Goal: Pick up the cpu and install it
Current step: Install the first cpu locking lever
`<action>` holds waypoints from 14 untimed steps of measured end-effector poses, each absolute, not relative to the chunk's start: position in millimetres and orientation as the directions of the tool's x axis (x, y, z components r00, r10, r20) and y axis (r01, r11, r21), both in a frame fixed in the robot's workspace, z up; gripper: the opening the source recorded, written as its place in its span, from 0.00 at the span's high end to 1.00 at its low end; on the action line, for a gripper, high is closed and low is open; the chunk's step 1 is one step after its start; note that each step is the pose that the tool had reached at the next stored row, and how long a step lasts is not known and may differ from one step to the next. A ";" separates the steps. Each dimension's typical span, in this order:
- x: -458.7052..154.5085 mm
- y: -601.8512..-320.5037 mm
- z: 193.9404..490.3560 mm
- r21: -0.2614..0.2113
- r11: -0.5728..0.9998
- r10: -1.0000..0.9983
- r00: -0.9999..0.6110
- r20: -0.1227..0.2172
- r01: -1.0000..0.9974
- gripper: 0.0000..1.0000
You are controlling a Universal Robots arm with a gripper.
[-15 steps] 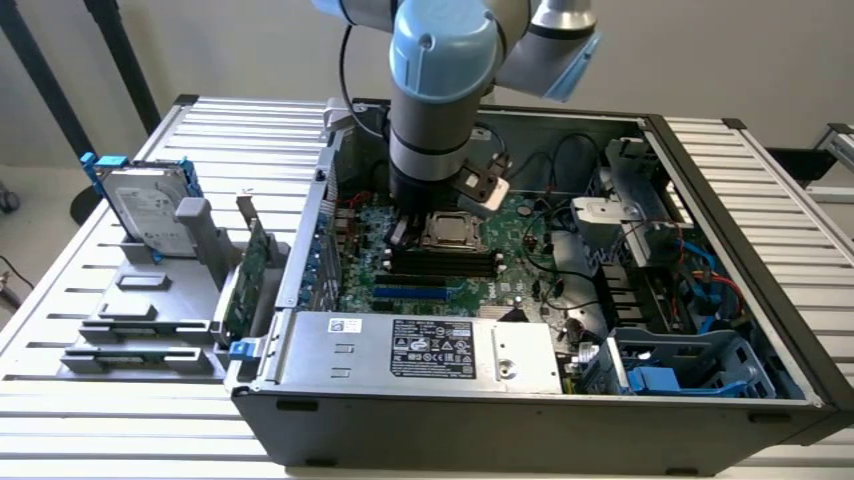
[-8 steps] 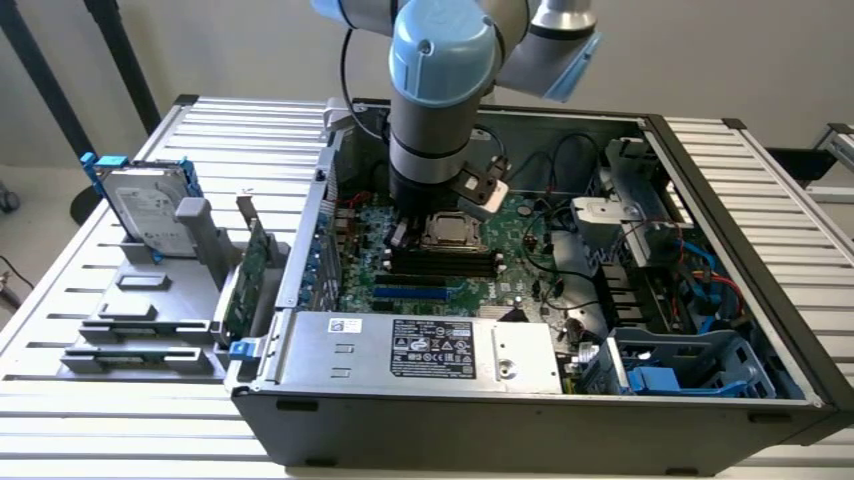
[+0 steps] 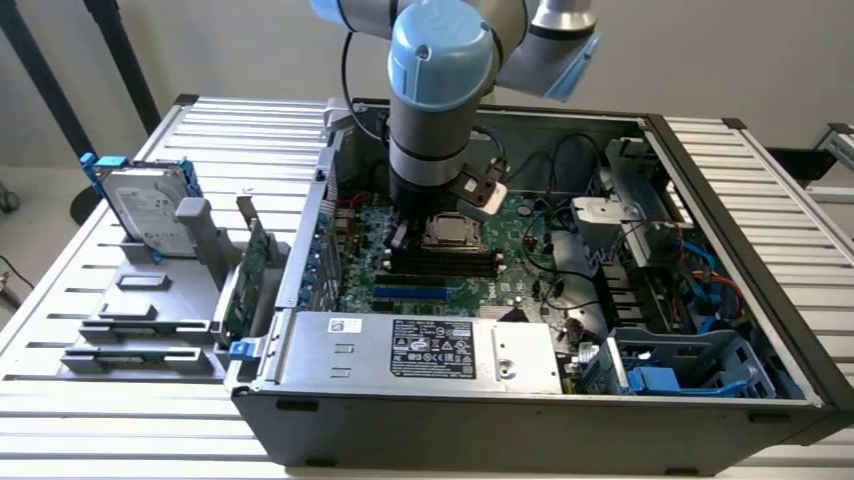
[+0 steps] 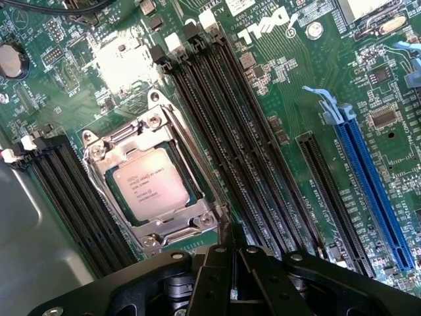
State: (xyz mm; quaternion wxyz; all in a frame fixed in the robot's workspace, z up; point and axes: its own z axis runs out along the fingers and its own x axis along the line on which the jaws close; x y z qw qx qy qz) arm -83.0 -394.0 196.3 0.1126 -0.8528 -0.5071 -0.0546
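While the cpu (image 4: 150, 184) sits seated in its socket frame (image 4: 152, 185) at left-centre of the wrist view, I judge installation nearly done, my pincer (image 4: 231, 276) closed, empty, hovering beside it.

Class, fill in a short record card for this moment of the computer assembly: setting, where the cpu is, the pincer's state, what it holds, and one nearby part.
setting: open computer case on a slatted table
cpu: lying inside the socket frame on the motherboard
pincer: shut, above the board beside the socket
held: nothing visible between its tips
nearby: black memory slots next to the socket; hard drive standing outside the case
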 end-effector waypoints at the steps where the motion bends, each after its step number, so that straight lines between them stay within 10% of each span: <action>1: -83.1 -393.9 196.2 -0.136 -0.460 0.853 0.480 0.207 0.877 0.89; 14: -83.5 -382.8 213.5 -0.132 -0.461 0.855 0.479 0.200 0.877 0.89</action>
